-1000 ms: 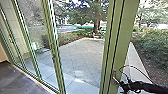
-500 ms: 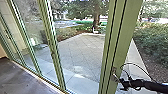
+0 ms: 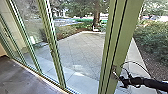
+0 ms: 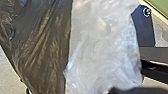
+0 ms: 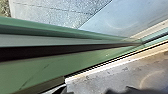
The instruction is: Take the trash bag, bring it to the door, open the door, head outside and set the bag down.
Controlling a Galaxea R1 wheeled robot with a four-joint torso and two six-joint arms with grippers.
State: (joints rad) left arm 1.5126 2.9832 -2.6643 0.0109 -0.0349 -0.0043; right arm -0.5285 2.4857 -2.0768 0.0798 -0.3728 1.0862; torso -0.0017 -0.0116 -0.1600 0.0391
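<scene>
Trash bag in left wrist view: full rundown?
The trash bag shows dark, glossy, thin-looking plastic, creased in long folds and seen from close up. Pale, translucent, crumpled plastic borders it directly; whether that is part of the same bag is unclear. Contents, opening and whatever holds it can't be made out.

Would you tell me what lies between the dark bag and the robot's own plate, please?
Crumpled whitish plastic lies between the dark bag and the plate in the left wrist view.
</scene>
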